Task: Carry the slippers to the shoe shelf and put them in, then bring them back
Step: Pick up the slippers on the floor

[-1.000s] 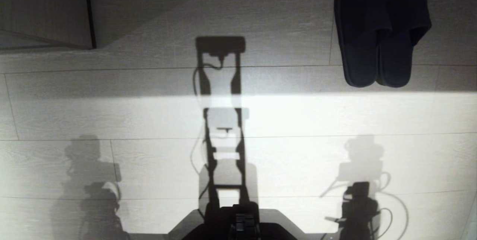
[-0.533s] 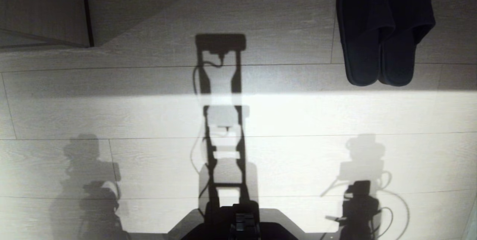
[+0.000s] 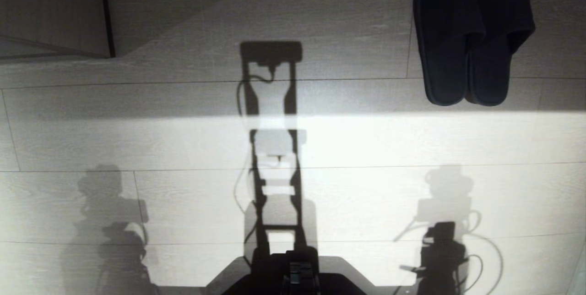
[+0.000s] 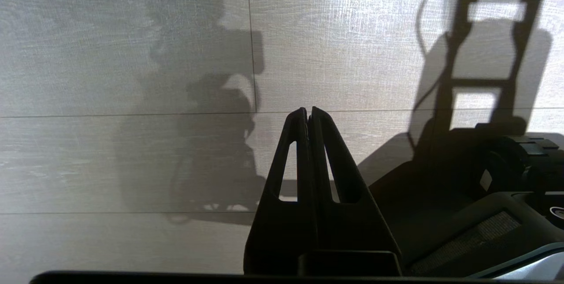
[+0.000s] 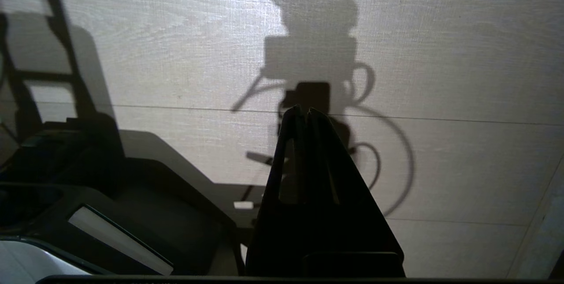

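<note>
The slippers (image 3: 471, 34), a dark pair, lie side by side on the pale plank floor at the far right of the head view, toes away from me and half in shadow. My left gripper (image 4: 308, 110) hangs shut and empty above bare floor, beside my base. My right gripper (image 5: 304, 109) is likewise shut and empty over the floor on the other side. Neither gripper is near the slippers, and neither shows in the head view, only their shadows do. The shoe shelf is out of view.
A pale wood-grain furniture corner (image 3: 55, 11) stands at the far left. A dark strip runs along the far edge of the floor. My black base (image 3: 293, 276) fills the near middle. Bright light throws my own shadows across the planks (image 3: 183, 139).
The whole head picture has shifted very slightly, so the camera moved. The slippers lie where they were and both arms hang still.
</note>
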Controlling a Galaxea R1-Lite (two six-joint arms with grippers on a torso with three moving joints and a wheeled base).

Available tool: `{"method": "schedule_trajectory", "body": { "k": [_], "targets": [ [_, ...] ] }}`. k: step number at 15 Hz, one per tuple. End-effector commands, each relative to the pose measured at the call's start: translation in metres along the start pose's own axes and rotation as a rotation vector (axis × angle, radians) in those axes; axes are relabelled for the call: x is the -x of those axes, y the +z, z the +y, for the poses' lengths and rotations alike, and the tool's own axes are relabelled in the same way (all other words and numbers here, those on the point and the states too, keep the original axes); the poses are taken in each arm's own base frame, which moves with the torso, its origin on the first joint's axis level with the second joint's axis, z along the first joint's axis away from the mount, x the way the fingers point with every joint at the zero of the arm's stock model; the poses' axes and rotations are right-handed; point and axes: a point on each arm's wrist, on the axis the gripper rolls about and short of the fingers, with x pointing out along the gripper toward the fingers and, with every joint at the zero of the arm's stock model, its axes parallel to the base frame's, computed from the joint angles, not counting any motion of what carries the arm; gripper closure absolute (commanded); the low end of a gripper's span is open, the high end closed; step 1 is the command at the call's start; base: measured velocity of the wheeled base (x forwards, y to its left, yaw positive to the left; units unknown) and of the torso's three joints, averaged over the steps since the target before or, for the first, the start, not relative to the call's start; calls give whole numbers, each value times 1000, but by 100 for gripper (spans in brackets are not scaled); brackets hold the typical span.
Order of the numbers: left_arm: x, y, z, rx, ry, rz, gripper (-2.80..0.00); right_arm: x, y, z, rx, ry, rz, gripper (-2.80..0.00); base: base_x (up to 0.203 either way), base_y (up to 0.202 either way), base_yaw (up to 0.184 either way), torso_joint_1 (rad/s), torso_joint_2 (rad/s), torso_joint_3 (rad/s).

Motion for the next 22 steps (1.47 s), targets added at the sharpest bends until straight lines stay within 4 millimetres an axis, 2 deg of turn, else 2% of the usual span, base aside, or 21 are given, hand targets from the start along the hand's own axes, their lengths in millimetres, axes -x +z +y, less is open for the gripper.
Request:
{"method": "schedule_trajectory", "body": {
  "k": [1, 22],
  "targets": [
    [0, 0, 0, 0, 1, -1, 0, 0, 0, 0, 0, 1, -1, 0, 0, 0, 0, 0, 0, 0],
    [0, 0, 0, -1, 1, -1, 0, 0, 0, 0, 11, 2, -2, 0, 0, 0, 0, 0, 0, 0]
  ]
}}
